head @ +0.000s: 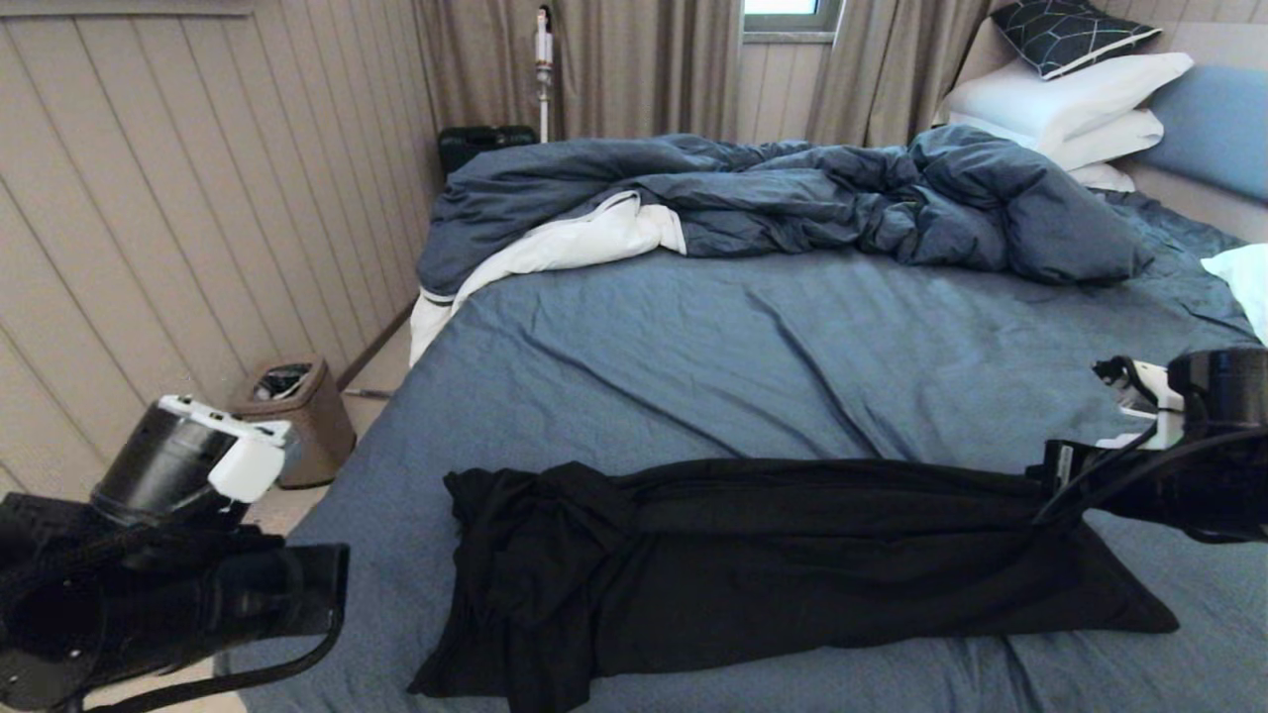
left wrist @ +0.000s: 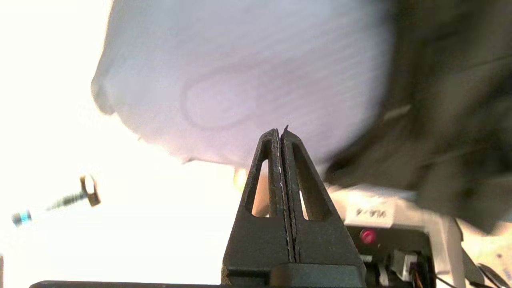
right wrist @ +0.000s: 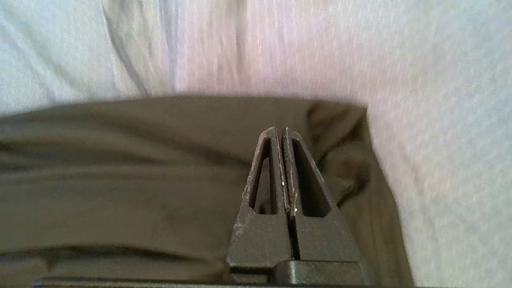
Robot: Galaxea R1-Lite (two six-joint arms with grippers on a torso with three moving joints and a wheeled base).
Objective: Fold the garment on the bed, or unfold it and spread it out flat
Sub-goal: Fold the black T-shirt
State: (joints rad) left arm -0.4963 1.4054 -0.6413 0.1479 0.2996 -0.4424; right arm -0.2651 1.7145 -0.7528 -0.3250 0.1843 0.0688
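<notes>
The garment (head: 773, 564) is a black T-shirt lying as a long, narrow band across the near part of the bed (head: 753, 356), bunched at its left end. My right gripper (right wrist: 280, 130) is shut just over the garment's right end (right wrist: 160, 180), and no cloth shows between its fingers. The right arm (head: 1189, 465) reaches in from the right edge. My left gripper (left wrist: 280, 130) is shut and empty, held off the bed's near left corner. The left arm (head: 178, 555) sits low at the left, beside the mattress. The shirt's print is hidden.
A rumpled dark blue duvet (head: 792, 198) with white lining fills the far side of the bed. White pillows (head: 1070, 99) lie at the far right. A brown waste bin (head: 297, 416) stands on the floor by the panelled wall, left of the bed.
</notes>
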